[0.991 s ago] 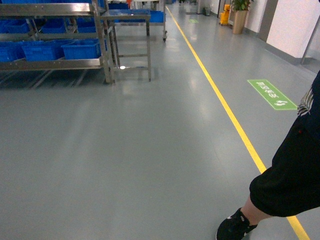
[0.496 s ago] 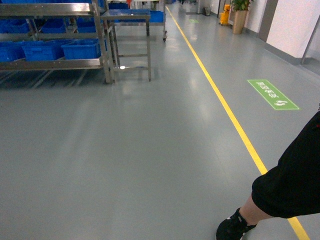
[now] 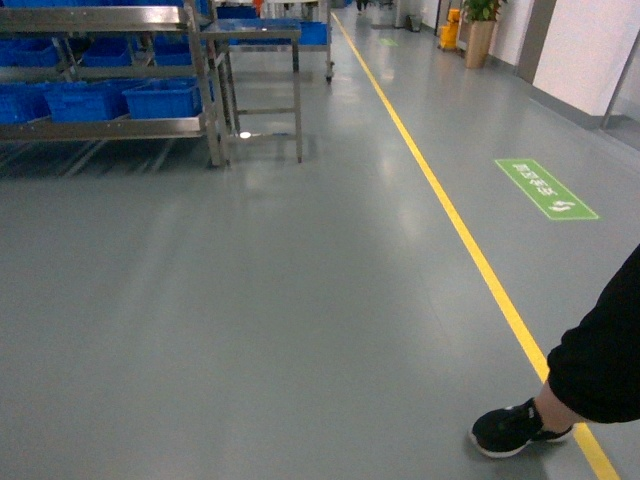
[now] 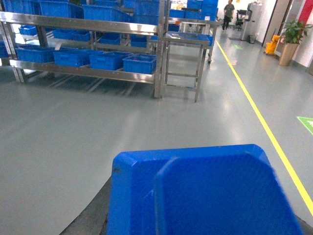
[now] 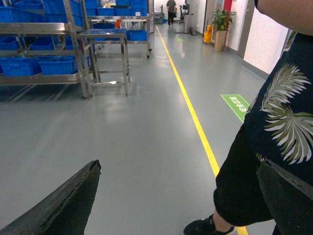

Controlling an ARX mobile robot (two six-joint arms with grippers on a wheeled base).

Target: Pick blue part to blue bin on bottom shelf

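**STATUS: ONE BLUE PART AT THE LEFT WRIST, RACK AT UPPER LEFT**

**1. Grippers.** In the right wrist view, the right gripper (image 5: pixel 178 166) stands wide open. Its two dark fingers (image 5: pixel 73 200) sit at the lower left and lower right corners, with only floor and a bystander's leg between them. It holds nothing. The left gripper's fingers barely show in the left wrist view, but it is closed on the blue part. Neither gripper appears in the head view.

**2. Task item.** One blue part (image 4: pixel 205 191) fills the lower centre and lower right of the left wrist view, close to the camera. It is clamped in the left gripper.

**3. Destination.** The bottom shelf (image 4: pixel 83 72) crosses the upper left of the left wrist view. Four blue bins (image 4: pixel 139 63) stand in its front row. The head view shows the shelf (image 3: pixel 100 128) at upper left, with three of the bins (image 3: pixel 165 97) in frame. The part is well apart from the shelf.

**4. Surroundings.**
- One steel table (image 4: pixel 183 39) stands just beside the rack's right end.
- One yellow line (image 3: pixel 450 215) runs from top centre to lower right.
- One green floor marking (image 3: pixel 545 188) lies right of the line.
- One bystander stands at lower right, with one black shoe (image 3: pixel 515 428) touching the line.
- One potted plant (image 3: pixel 480 25) stands at upper right.
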